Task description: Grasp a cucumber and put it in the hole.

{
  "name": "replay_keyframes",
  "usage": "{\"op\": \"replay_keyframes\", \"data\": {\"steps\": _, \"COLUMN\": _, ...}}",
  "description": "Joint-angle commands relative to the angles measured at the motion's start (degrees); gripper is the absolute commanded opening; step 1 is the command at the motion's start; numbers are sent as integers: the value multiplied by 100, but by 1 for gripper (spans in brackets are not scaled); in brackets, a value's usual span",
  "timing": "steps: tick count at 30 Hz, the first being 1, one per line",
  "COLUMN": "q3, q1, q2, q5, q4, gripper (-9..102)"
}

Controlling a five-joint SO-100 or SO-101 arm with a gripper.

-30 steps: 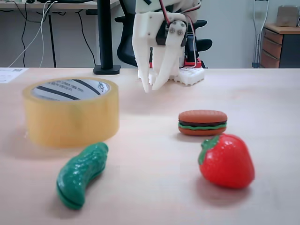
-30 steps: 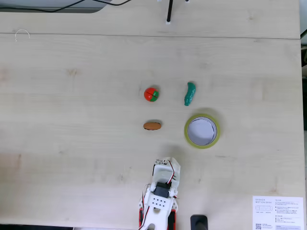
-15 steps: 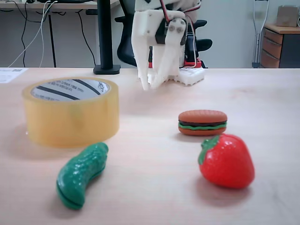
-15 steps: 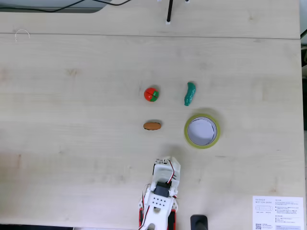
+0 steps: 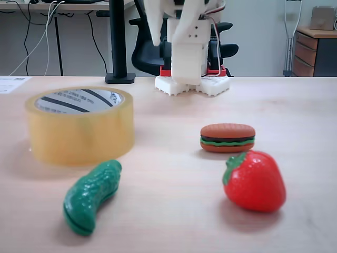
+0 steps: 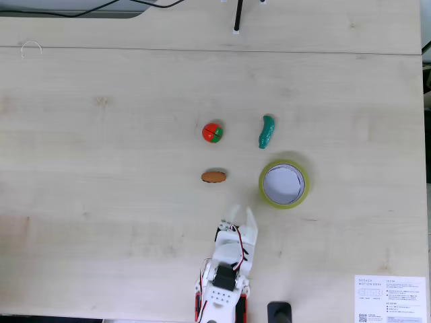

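Well apart — gripper (image 6: 240, 212) empty, cucumber (image 6: 267, 131) beside the hole (image 6: 283, 184).

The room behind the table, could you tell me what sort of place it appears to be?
Probably an office or lab: a black office chair, a wooden drawer unit and cables hanging under a desk stand behind the pale wooden table with the toy setup.

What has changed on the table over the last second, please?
The pincer has lifted and swung forward toward the toys, its fingers now slightly spread; it has taken hold of nothing. The cucumber, tape roll, hamburger and strawberry have not moved.
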Motion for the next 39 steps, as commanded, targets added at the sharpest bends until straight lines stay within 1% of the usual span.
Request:
{"op": "replay_keyframes", "data": {"steps": 1, "q3": -976, "q1": -26, "q2": -844, "q5": 44, "q4": -615, "gripper": 13}}
{"op": "replay_keyframes", "data": {"steps": 5, "q3": -1644, "q1": -26, "q2": -2013, "q5": 44, "q4": -1415, "gripper": 24}}
{"op": "replay_keyframes", "data": {"steps": 9, "q3": -2180, "q1": -26, "q2": -3208, "q5": 9, "q4": -2145, "gripper": 31}}
{"op": "replay_keyframes", "data": {"steps": 14, "q3": -2804, "q1": -26, "q2": -4896, "q5": 0, "q4": -3120, "gripper": 36}}
{"op": "replay_keyframes", "data": {"steps": 16, "q3": -3182, "q1": -26, "q2": -5616, "q5": -9, "q4": -3384, "gripper": 40}}
{"op": "replay_keyframes", "data": {"steps": 20, "q3": -3850, "q1": -26, "q2": -6829, "q5": -114, "q4": -3823, "gripper": 43}}
{"op": "replay_keyframes", "data": {"steps": 23, "q3": -4307, "q1": -26, "q2": -7620, "q5": -132, "q4": -4025, "gripper": 46}}
{"op": "replay_keyframes", "data": {"steps": 25, "q3": -4588, "q1": -26, "q2": -8060, "q5": -149, "q4": -4043, "gripper": 46}}
{"op": "replay_keyframes", "data": {"steps": 29, "q3": -4834, "q1": -26, "q2": -8728, "q5": -457, "q4": -4298, "gripper": 49}}
{"op": "replay_keyframes", "data": {"steps": 32, "q3": -5054, "q1": -26, "q2": -9237, "q5": -554, "q4": -4421, "gripper": 49}}
{"op": "replay_keyframes", "data": {"steps": 39, "q3": -6021, "q1": -9, "q2": -10468, "q5": -1072, "q4": -4430, "gripper": 50}}
